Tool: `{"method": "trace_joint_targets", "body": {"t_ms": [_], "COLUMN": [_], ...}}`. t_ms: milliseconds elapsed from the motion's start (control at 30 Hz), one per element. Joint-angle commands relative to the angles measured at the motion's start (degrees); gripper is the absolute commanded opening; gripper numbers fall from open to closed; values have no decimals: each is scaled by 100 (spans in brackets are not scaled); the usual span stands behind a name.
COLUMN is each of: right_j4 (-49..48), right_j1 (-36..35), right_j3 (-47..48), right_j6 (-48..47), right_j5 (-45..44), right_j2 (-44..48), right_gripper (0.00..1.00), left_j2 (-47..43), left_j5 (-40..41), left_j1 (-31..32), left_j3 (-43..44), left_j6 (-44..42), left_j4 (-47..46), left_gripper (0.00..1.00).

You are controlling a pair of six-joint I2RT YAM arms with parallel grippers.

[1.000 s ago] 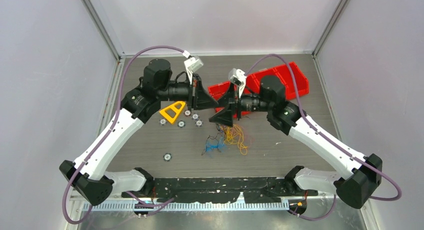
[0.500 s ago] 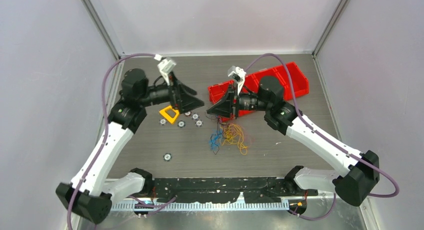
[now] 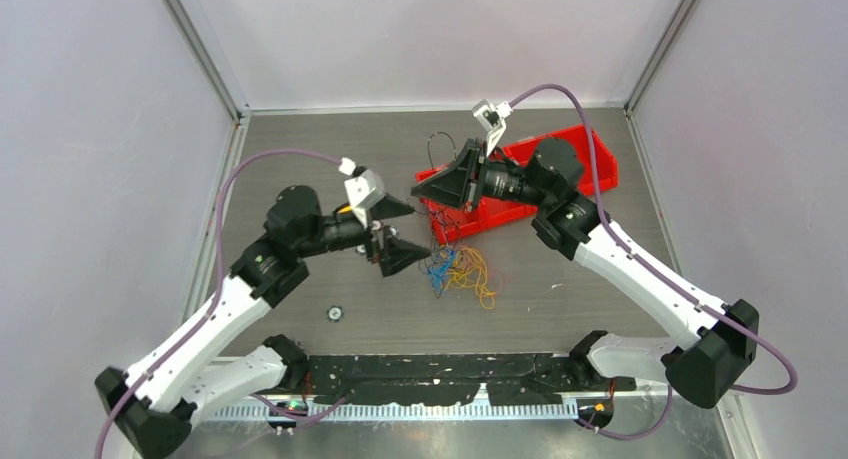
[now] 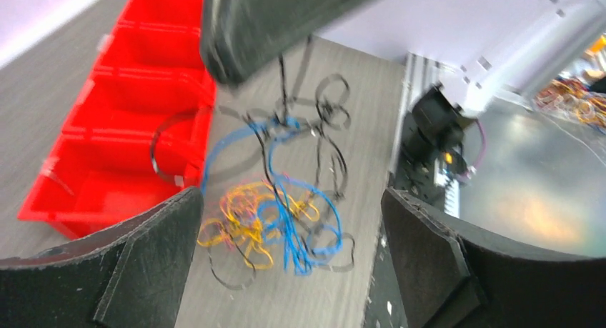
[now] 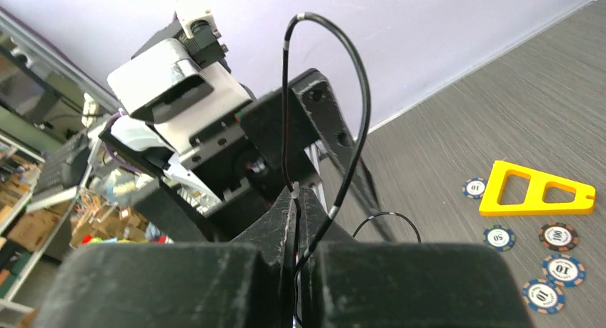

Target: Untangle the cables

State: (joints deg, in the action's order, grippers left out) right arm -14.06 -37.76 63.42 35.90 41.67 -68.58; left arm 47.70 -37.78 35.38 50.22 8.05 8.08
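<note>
1. Two pincers, two states. The right pincer [image 5: 296,199] is pressed together on a black cable [image 5: 367,99] and held up over the red bin [image 3: 600,144]. The left pincer [image 4: 289,199] is spread wide, holds nothing, and hovers just beside the tangle of cables [image 3: 460,271].
2. Tangle (yellow, blue, black strands) lies on the bench [image 3: 540,299] between the arms, near the bin's front wall. The black strand runs from the raised pincer down into it.
3. Risk: an upward pull with nothing pinned. The whole heap lifts or drags toward the bin, and the knots tighten.
4. Risk: the strand is hair-thin and may slip from the shut tips under tension.
5. Risk: the left pincer closes on several strands at once, the blue cable [image 4: 293,246] included, locking the snarl.
6. Risk: the free loop above the right tips snags on the left pincer.
</note>
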Motion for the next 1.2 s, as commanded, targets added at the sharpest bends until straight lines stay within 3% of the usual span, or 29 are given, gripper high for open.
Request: {"method": "trace_joint_targets", "body": {"t_ms": [0,100,233,567,767,867,967,1067,1167], "right_j4": [-551,-587,-892,-1107,-1090,-1031,-979,-976,-957], "right_j1": [-99,-228,-254,187,815,1063,1352,1663,2000], "right_j3": [432,559,680,1746,2400,2636,2923,3274,3748], "right_j6": [830,969,1320,1679,1829,1870,1895,1996,2040], "right_j5": [-349,-494,-604,-405,-176,-124,-88,-62,-31], "right_j2": [-106,-149,-291,-308,-320,-301,-326,-411,-548], "right_gripper": [5,6,6,5,5,6,5,5,5], "left_j2": [746,1150,1307,690,159,-82,-193,-225,-140], "left_j5": [1417,1482,1421,1339,998,934,818,805,792], "left_j1": [430,496,724,417,26,-212,-530,-718,-755], "left_j3": [774,1158,959,-999,-1583,-1797,-1972,-1988,-1909], "left_j6": [150,581,567,-283,-1360,-1752,-2035,-2278,-2770], "left_j4": [-1129,-1196,-1561,-1070,68,468,763,969,1395], "left_gripper": [93,84,78,28,37,36,28,12,10]}}
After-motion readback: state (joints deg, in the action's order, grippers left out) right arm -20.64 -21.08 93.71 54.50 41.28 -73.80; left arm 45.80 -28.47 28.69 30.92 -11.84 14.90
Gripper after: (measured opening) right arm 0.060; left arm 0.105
